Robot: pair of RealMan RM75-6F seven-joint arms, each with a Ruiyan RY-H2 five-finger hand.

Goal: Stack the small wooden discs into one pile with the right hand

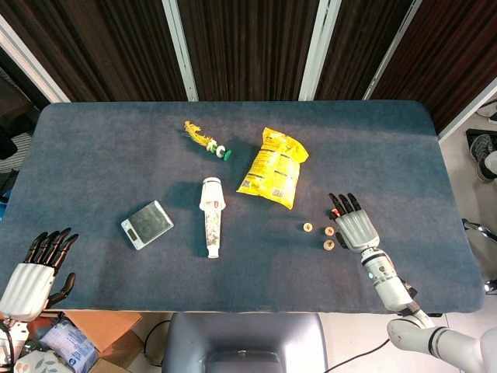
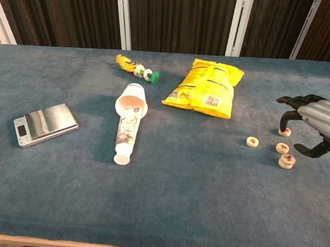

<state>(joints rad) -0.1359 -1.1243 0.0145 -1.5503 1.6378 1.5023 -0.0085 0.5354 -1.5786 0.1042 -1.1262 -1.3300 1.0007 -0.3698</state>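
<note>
1. Chest view: five small wooden discs lying at the right of the blue surface (image 2: 162, 211), near the right hand (image 2: 320, 124).
   - leftmost disc (image 2: 252, 142) lying alone, apart from the others
   - middle disc (image 2: 282, 147) just beside the started pile
   - two-high pile (image 2: 286, 161) nearest the front edge
   - far disc (image 2: 284, 132) under the fingertips (image 2: 283, 117) of the right hand, contact not certain
2. Right hand empty, fingers curled loosely and apart, holding nothing.
3. Left hand (image 1: 35, 272) resting off the front left corner, fingers straight and close together, holding nothing.
4. Handling, as a judgement:
   - light, stiff, flat; unlikely to break
   - smooth wood, so liable to slip from a loose pinch
   - low against the cloth, so hard to get under; best pinched by the rim between thumb and one finger
   - pile easily knocked over; set each disc down flat and centred, no sideways push
5. Other things around:
   - yellow snack bag (image 1: 276, 167) behind the discs, near but apart
   - tipped paper cup (image 1: 211, 216) lying on its side, mid-surface
   - small scale (image 1: 146, 224) to the left
   - feathered toy (image 1: 207, 141) toward the back
6. Nothing between hand and discs; only real hazard the pile itself and the neighbouring disc close beside it.
</note>
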